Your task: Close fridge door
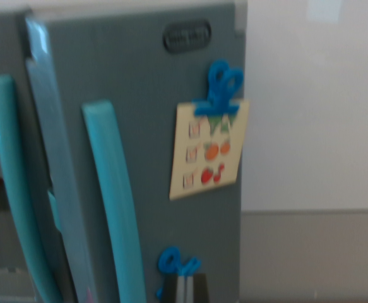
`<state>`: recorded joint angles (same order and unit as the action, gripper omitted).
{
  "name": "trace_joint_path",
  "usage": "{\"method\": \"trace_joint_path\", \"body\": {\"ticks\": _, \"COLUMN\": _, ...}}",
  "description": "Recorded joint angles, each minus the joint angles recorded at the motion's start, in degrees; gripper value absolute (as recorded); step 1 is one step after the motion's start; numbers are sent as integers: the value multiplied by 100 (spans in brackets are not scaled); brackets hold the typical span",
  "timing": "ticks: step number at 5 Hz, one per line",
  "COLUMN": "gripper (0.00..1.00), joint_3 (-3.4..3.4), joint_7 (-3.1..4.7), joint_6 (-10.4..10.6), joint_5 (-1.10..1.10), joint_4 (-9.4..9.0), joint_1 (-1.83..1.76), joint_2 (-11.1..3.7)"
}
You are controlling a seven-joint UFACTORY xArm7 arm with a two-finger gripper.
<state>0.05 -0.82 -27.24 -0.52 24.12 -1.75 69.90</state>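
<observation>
Looking through the wrist view, you saw the toy fridge (139, 82) filling the left and middle of the frame. Its grey fridge door (152, 126) ran from the top of the frame down to the bottom. The door's left edge (45, 126) stuck out a little, in front of the grey part beside it, so the door looked not quite flat with its neighbour. You could not tell for sure how far ajar it was, because the picture was blurry.

A long teal handle (114, 208) ran down the door, left of the middle of the frame. A second teal handle (13, 189) stood at the far left, on the other grey panel. Between the two handles was the raised door edge.

High on the door sat a dark oval badge (187, 36). Below it, a blue clip (221, 88) held a cream card with food pictures (207, 151), in the middle right of the frame. Another blue clip (174, 265) sat near the bottom, partly behind the gripper's dark fingertips.

The door's right edge ended near the middle right. Past it, the right side of the frame showed only a pale wall (316, 113) above a grey band (316, 252), so that side was open room.

You could see the gripper's fingertips close together at the bottom edge, but you could not tell whether they held anything.
</observation>
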Motion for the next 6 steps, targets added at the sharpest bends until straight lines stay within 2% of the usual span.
{"method": "trace_joint_path", "body": {"ticks": 1, "gripper": 100, "joint_3": -31, "joint_7": 0, "joint_6": 0, "joint_5": 0, "joint_4": 27, "joint_1": 0, "joint_2": -278}}
{"method": "trace_joint_path", "body": {"ticks": 2, "gripper": 100, "joint_3": -31, "joint_7": 0, "joint_6": 0, "joint_5": 0, "joint_4": 27, "joint_1": 0, "joint_2": -278}}
{"method": "trace_joint_path", "body": {"ticks": 3, "gripper": 100, "joint_3": -38, "joint_7": 0, "joint_6": 0, "joint_5": 0, "joint_4": 201, "joint_1": 0, "joint_2": -715}}
{"method": "trace_joint_path", "body": {"ticks": 4, "gripper": 100, "joint_3": -38, "joint_7": 0, "joint_6": 0, "joint_5": 0, "joint_4": 201, "joint_1": 0, "joint_2": -715}}
{"method": "trace_joint_path", "body": {"ticks": 5, "gripper": 100, "joint_3": -39, "joint_7": 0, "joint_6": 0, "joint_5": 0, "joint_4": 602, "joint_1": 0, "joint_2": -1333}}
{"method": "trace_joint_path", "body": {"ticks": 6, "gripper": 100, "joint_3": -39, "joint_7": 0, "joint_6": 0, "joint_5": 0, "joint_4": 602, "joint_1": 0, "joint_2": -1333}}
